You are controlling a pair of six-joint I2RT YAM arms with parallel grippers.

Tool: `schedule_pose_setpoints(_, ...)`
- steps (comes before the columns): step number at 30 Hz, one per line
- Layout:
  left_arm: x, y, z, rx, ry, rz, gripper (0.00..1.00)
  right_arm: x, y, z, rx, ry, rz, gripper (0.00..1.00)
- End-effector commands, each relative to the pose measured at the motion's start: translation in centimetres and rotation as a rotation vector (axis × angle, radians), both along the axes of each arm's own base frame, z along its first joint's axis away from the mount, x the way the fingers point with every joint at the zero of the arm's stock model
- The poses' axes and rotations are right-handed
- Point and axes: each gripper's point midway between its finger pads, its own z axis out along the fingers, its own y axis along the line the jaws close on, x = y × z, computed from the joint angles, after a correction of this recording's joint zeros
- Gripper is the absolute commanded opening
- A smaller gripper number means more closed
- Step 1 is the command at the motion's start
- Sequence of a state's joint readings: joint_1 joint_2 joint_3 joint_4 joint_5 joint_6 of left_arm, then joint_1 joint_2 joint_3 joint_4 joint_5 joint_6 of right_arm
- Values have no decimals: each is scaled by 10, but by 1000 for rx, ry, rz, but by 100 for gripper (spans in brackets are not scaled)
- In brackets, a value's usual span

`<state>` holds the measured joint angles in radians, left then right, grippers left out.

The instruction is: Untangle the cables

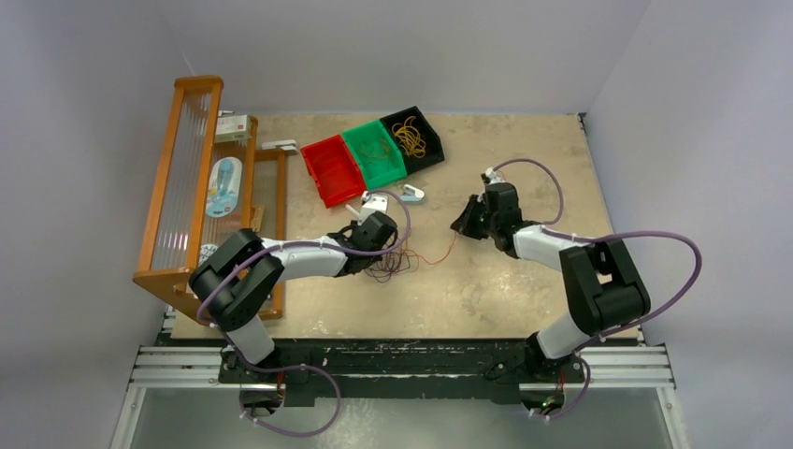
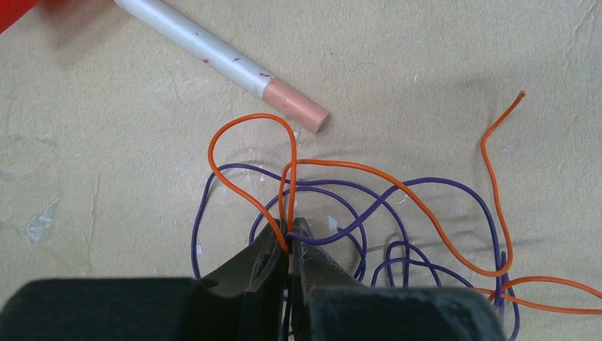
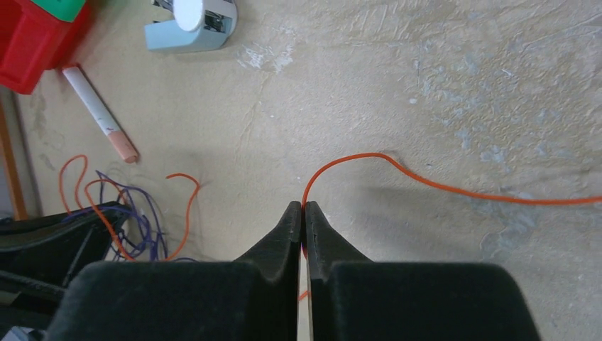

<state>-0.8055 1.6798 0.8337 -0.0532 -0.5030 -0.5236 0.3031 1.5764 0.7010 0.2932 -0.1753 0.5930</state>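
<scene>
Tangled cables (image 1: 391,266) at the left claw (image 1: 377,254), one out toward the right claw (image 1: 461,226); red, green, black bins (image 1: 334,171) behind

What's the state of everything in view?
left tool, shut on orange cable in the tangle
right tool, shut on orange cable, clear of the tangle
orange cable, looped through purple cable
purple cable, coiled and tangled
marker, lying flat, cap on
black bin, holds yellow loops
</scene>
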Motion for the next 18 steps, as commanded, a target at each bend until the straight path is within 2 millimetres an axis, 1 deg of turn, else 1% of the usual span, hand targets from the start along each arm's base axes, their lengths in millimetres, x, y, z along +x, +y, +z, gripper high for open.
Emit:
schedule_pose_setpoints(1, 14, -16, 10, -66, -44, 6, 8, 6, 0, 45, 22, -119, -13, 0)
schedule_pose_setpoints(3, 13, -16, 5, -66, -38, 7, 13, 11, -10, 66, 2, -176, -65, 0)
schedule_pose_setpoints(5, 11, -15, -4, -57, -25, 8, 16, 14, -23, 97, -28, -251, -113, 0)
schedule_pose_setpoints(8, 9, -13, -15, -47, -9, 11, 19, 16, -44, 137, -82, -335, -189, 0)
schedule_pose_setpoints(11, 6, -11, -26, -36, 9, 11, 20, 15, -68, 178, -122, -418, -262, 0)
schedule_pose_setpoints(12, 5, -11, -28, -36, 13, 10, 19, 14, -77, 192, -134, -443, -284, 0)
schedule_pose_setpoints(14, 4, -10, -32, -32, 18, 11, 14, 11, -93, 218, -156, -491, -327, 0)
schedule_pose_setpoints(17, 3, -9, -37, -25, 24, 12, 0, 7, -117, 251, -182, -551, -378, 0)
schedule_pose_setpoints(18, 3, -9, -39, -22, 27, 13, 0, 5, -125, 261, -195, -569, -388, 0)
